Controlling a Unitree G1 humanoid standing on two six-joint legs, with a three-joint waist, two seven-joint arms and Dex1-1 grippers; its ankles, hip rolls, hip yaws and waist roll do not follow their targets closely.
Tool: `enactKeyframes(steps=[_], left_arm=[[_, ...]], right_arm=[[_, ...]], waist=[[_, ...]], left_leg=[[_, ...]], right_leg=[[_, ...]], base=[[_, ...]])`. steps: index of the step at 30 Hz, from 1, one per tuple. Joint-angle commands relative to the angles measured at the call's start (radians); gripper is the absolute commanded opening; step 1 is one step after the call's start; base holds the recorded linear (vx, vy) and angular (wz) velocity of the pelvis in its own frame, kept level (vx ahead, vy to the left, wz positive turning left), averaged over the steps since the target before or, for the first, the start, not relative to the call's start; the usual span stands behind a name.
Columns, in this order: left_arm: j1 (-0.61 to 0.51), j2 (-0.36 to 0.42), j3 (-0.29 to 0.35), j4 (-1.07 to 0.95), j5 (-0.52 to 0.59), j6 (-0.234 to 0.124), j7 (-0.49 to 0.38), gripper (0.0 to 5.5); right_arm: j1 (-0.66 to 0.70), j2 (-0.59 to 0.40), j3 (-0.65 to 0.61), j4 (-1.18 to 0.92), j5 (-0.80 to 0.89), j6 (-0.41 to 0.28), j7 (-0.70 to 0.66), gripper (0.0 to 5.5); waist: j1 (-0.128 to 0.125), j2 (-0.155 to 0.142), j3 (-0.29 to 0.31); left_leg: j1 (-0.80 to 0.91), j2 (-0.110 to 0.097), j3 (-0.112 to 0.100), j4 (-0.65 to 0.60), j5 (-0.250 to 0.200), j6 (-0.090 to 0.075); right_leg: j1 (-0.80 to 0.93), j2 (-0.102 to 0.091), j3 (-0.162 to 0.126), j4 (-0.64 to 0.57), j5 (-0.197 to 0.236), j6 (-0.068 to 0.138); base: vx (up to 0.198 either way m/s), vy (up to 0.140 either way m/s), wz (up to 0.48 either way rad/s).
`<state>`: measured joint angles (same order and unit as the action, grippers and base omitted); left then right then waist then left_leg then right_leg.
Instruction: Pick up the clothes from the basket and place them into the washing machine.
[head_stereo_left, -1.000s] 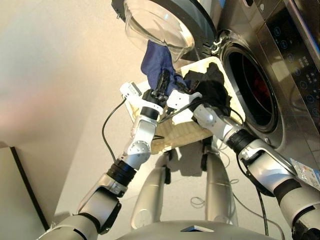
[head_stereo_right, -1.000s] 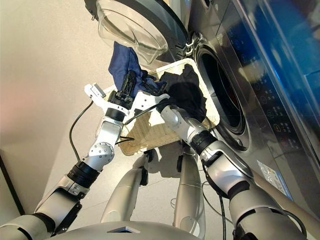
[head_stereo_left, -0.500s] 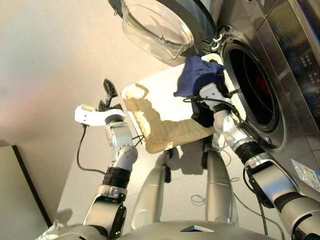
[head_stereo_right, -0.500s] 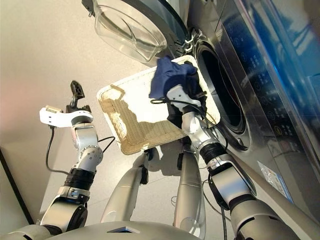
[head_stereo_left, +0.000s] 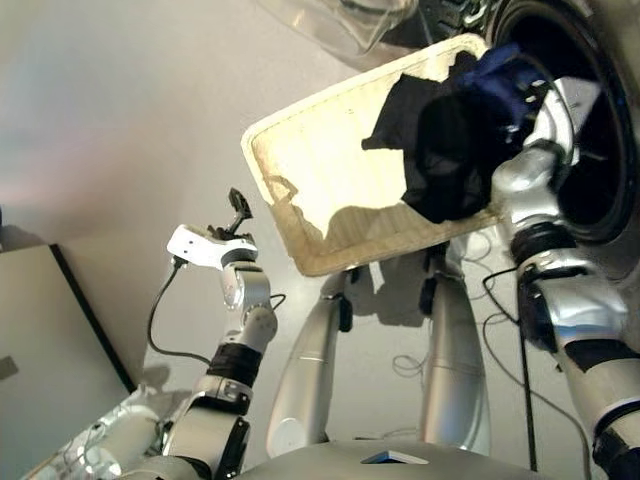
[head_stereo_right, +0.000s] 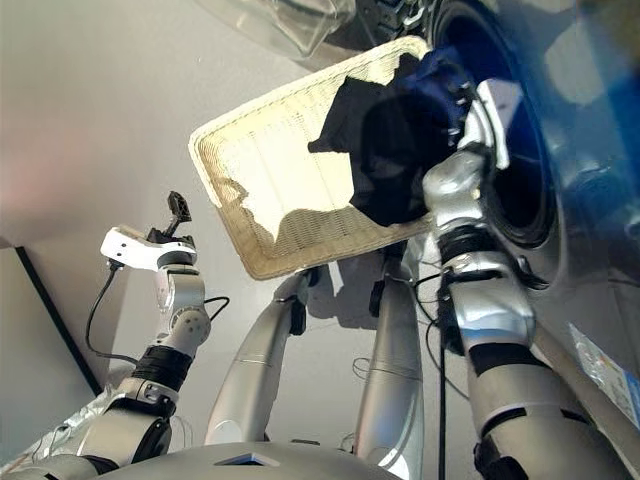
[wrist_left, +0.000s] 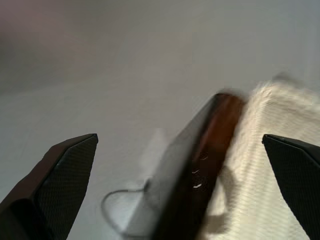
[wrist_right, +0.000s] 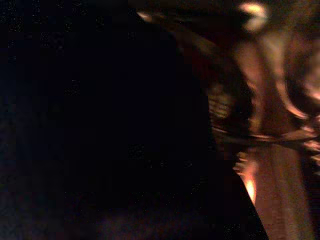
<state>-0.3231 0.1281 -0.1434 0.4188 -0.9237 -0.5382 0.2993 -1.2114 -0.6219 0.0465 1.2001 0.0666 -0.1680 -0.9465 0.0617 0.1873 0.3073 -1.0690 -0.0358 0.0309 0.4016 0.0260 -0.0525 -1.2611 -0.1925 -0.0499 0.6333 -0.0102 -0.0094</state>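
Note:
The cream wicker basket (head_stereo_left: 325, 150) lies in front of the washing machine (head_stereo_left: 612, 185), whose drum hole gapes dark at the right. My right gripper (head_stereo_left: 522, 92) is at the edge of the drum hole, shut on the clothes. A navy blue garment (head_stereo_left: 497, 70) bunches at it and a black garment (head_stereo_left: 445, 165) lies in the basket's right end. Cloth hides the gripper's fingers. In the right wrist view dark cloth (wrist_right: 100, 125) fills most of the picture. My left gripper (head_stereo_left: 238, 205) is open and empty, well to the left of the basket.
The machine's glass porthole door (head_stereo_left: 345, 12) stands swung open above the basket. A pale grey panel (head_stereo_left: 50, 320) stands at the lower left. Loose cables (head_stereo_left: 500, 335) trail on the floor under the basket's right side.
My right arm has carried the navy garment from the basket to the drum hole. My left gripper let go of the navy garment and swung out left, then lower. The camera has shifted.

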Motion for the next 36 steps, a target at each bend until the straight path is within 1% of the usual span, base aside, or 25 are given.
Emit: enactKeyframes(steps=[1, 2, 3, 5, 7, 8, 9, 10, 11, 12, 13, 14, 15, 16, 17, 18, 19, 20, 21, 24, 26, 31, 33, 36], left_arm=[[0.038, 0.081, 0.016, -0.055, 0.001, -0.029, -0.002, 5.5], [0.039, 0.085, 0.01, -0.055, -0.002, -0.026, -0.004, 5.5], [0.043, 0.087, 0.004, -0.058, 0.0, -0.021, -0.006, 5.5], [0.051, 0.099, -0.014, -0.069, 0.022, -0.011, -0.01, 5.5], [0.048, 0.108, -0.02, -0.065, 0.04, -0.006, -0.019, 5.5], [0.044, 0.109, -0.022, -0.064, 0.044, -0.008, -0.02, 5.5], [0.04, 0.11, -0.021, -0.056, 0.048, -0.01, -0.02, 5.5], [0.033, 0.115, -0.016, -0.049, 0.054, -0.01, -0.025, 5.5], [0.03, 0.112, -0.012, -0.045, 0.056, -0.01, -0.031, 5.5], [0.027, 0.111, -0.01, -0.04, 0.058, -0.012, -0.032, 5.5], [0.02, 0.114, -0.003, -0.026, 0.06, -0.009, -0.038, 5.5], [0.019, 0.117, 0.009, -0.016, 0.06, -0.003, -0.05, 5.5], [0.027, 0.113, 0.014, -0.01, 0.057, 0.002, -0.063, 5.5], [0.02, 0.119, 0.029, 0.028, 0.049, 0.011, -0.071, 5.5], [0.017, 0.111, 0.028, 0.046, 0.046, 0.02, -0.081, 5.5], [0.015, 0.113, 0.039, 0.076, 0.042, 0.018, -0.088, 5.5], [0.012, 0.113, 0.048, 0.099, 0.046, 0.025, -0.095, 5.5], [0.006, 0.111, 0.056, 0.12, 0.054, 0.026, -0.101, 5.5], [-0.005, 0.112, 0.064, 0.143, 0.055, 0.028, -0.106, 5.5], [-0.03, 0.11, 0.076, 0.201, 0.086, 0.035, -0.122, 5.5], [-0.041, 0.112, 0.073, 0.23, 0.1, 0.037, -0.136, 5.5], [-0.066, 0.1, 0.067, 0.279, 0.094, 0.038, -0.165, 5.5], [-0.07, 0.1, 0.059, 0.287, 0.104, 0.043, -0.169, 5.5], [-0.067, 0.099, 0.047, 0.291, 0.117, 0.046, -0.177, 5.5]], right_arm=[[-0.09, -0.106, 0.046, -0.035, 0.072, -0.008, -0.156, 0.0], [-0.094, -0.126, 0.037, -0.034, 0.093, -0.006, -0.173, 0.0], [-0.103, -0.147, 0.025, -0.047, 0.115, -0.022, -0.18, 0.0], [-0.103, -0.178, 0.045, -0.051, 0.132, -0.028, -0.188, 0.0], [-0.096, -0.18, 0.071, -0.053, 0.128, -0.035, -0.148, 0.0], [-0.087, -0.161, 0.076, -0.062, 0.125, -0.04, -0.138, 2.22], [-0.077, -0.136, 0.078, -0.071, 0.137, -0.056, -0.099, 5.5], [-0.061, -0.123, 0.084, -0.076, 0.152, -0.07, -0.058, 5.5], [-0.043, -0.093, 0.09, -0.092, 0.153, -0.087, -0.028, 5.5], [-0.029, -0.072, 0.09, -0.105, 0.16, -0.102, 0.002, 5.5], [0.004, -0.043, 0.101, -0.123, 0.179, -0.13, 0.071, 5.5], [0.057, -0.02, 0.118, -0.199, 0.217, -0.184, 0.179, 5.5], [0.111, 0.0, 0.099, -0.232, 0.312, -0.221, 0.287, 5.5], [0.132, 0.004, 0.101, -0.205, 0.302, -0.207, 0.279, 5.5], [0.141, 0.035, 0.097, -0.21, 0.327, -0.228, 0.324, 5.5], [0.158, 0.057, 0.095, -0.202, 0.37, -0.241, 0.385, 5.5], [0.173, 0.072, 0.11, -0.208, 0.39, -0.243, 0.443, 5.5], [0.188, 0.086, 0.124, -0.212, 0.371, -0.235, 0.466, 5.5], [0.196, 0.097, 0.152, -0.207, 0.341, -0.221, 0.484, 5.5], [0.237, 0.132, 0.26, -0.269, 0.24, -0.201, 0.559, 5.5], [0.26, 0.155, 0.299, -0.269, 0.219, -0.196, 0.607, 5.5], [0.291, 0.24, 0.359, -0.23, 0.239, -0.183, 0.713, 5.5], [0.288, 0.259, 0.389, -0.222, 0.222, -0.173, 0.73, 5.5], [0.29, 0.294, 0.383, -0.165, 0.254, -0.162, 0.758, 5.5]], waist=[[-0.018, 0.021, -0.007], [-0.021, 0.02, -0.006], [-0.023, 0.019, -0.009], [-0.024, 0.013, -0.014], [-0.027, 0.005, -0.019], [-0.028, 0.002, -0.019], [-0.031, -0.002, -0.02], [-0.036, -0.009, -0.019], [-0.035, -0.013, -0.024], [-0.042, -0.019, -0.018], [-0.042, -0.024, -0.021], [-0.052, -0.034, -0.012], [-0.06, -0.04, -0.007], [-0.057, -0.044, -0.01], [-0.059, -0.049, -0.01], [-0.059, -0.054, -0.01], [-0.06, -0.06, -0.009], [-0.062, -0.066, -0.008], [-0.067, -0.078, -0.005], [-0.069, -0.096, -0.006], [-0.067, -0.104, -0.009], [-0.054, -0.115, -0.016], [-0.05, -0.116, -0.019], [-0.037, -0.113, -0.024]], left_leg=[[-0.031, 0.013, -0.039, 0.175, -0.105, 0.042], [-0.039, 0.011, -0.04, 0.181, -0.106, 0.041], [-0.048, 0.008, -0.04, 0.189, -0.109, 0.041], [-0.06, 0.001, -0.04, 0.203, -0.11, 0.042], [-0.066, -0.001, -0.039, 0.215, -0.112, 0.043], [-0.065, -0.001, -0.038, 0.217, -0.112, 0.044], [-0.064, 0.0, -0.039, 0.22, -0.112, 0.043], [-0.061, 0.001, -0.04, 0.222, -0.113, 0.042], [-0.043, 0.007, -0.048, 0.22, -0.136, 0.036], [-0.053, 0.005, -0.041, 0.216, -0.109, 0.04], [-0.031, 0.01, -0.048, 0.211, -0.135, 0.032], [-0.036, 0.009, -0.041, 0.205, -0.104, 0.035], [-0.023, 0.013, -0.041, 0.199, -0.106, 0.034], [0.004, 0.019, -0.049, 0.193, -0.136, 0.025], [0.014, 0.02, -0.049, 0.18, -0.132, 0.023], [0.032, 0.022, -0.05, 0.163, -0.13, 0.021], [0.05, 0.025, -0.051, 0.144, -0.127, 0.02], [0.069, 0.027, -0.051, 0.124, -0.124, 0.018], [0.074, 0.024, -0.044, 0.1, -0.09, 0.02], [0.128, 0.028, -0.046, 0.035, -0.075, 0.015], [0.151, 0.029, -0.048, 0.006, -0.067, 0.012], [0.194, 0.034, -0.059, -0.07, -0.035, 0.001], [0.199, 0.034, -0.061, -0.09, -0.024, -0.001], [0.192, 0.03, -0.065, -0.099, -0.019, 0.001]], right_leg=[[-0.041, 0.007, 0.054, 0.006, 0.097, 0.106], [-0.051, 0.005, 0.054, 0.017, 0.095, 0.107], [-0.056, 0.004, 0.055, 0.024, 0.093, 0.108], [-0.064, 0.003, 0.053, 0.039, 0.093, 0.108], [-0.06, 0.004, 0.049, 0.038, 0.098, 0.108], [-0.054, 0.002, 0.046, 0.034, 0.101, 0.108], [-0.048, 0.003, 0.047, 0.03, 0.104, 0.107], [-0.041, 0.005, 0.047, 0.026, 0.107, 0.107], [-0.024, 0.011, 0.049, 0.032, 0.083, 0.116], [-0.023, 0.004, 0.044, 0.013, 0.115, 0.107], [0.001, 0.011, 0.044, 0.014, 0.089, 0.115], [0.01, 0.006, 0.038, -0.011, 0.125, 0.107], [0.028, 0.007, 0.035, -0.022, 0.125, 0.106], [0.055, 0.013, 0.034, -0.023, 0.093, 0.114], [0.067, 0.01, 0.03, -0.038, 0.099, 0.115], [0.088, 0.008, 0.025, -0.06, 0.102, 0.115], [0.107, 0.009, 0.02, -0.08, 0.105, 0.114], [0.126, 0.009, 0.018, -0.102, 0.109, 0.115], [0.138, 0.0, 0.01, -0.139, 0.144, 0.107], [0.189, 0.001, -0.003, -0.202, 0.154, 0.108], [0.215, 0.002, -0.013, -0.233, 0.158, 0.109], [0.254, -0.001, -0.027, -0.296, 0.173, 0.112], [0.256, -0.001, -0.03, -0.301, 0.174, 0.113], [0.244, -0.001, -0.035, -0.295, 0.173, 0.114]], base=[[0.0, 0.0, 0.0], [0.0, 0.0, 0.0], [0.0, 0.0, 0.0], [0.0, 0.0, 0.0], [0.0, 0.0, 0.0], [0.0, 0.0, 0.0], [0.0, 0.0, 0.0], [0.111, -0.022, -0.073], [0.0, 0.0, 0.0], [0.099, -0.029, -0.088], [-0.107, -0.007, -0.079], [0.0, 0.0, 0.0], [-0.004, -0.051, -0.152], [0.1, -0.066, -0.136], [0.095, -0.066, -0.106], [0.0, 0.0, 0.0], [0.0, 0.0, 0.0], [-0.106, -0.029, -0.054], [-0.109, -0.024, -0.05], [-0.037, -0.011, -0.004], [0.0, 0.0, 0.0], [0.0, 0.0, 0.0], [0.0, 0.0, 0.0], [0.0, 0.0, 0.0]])
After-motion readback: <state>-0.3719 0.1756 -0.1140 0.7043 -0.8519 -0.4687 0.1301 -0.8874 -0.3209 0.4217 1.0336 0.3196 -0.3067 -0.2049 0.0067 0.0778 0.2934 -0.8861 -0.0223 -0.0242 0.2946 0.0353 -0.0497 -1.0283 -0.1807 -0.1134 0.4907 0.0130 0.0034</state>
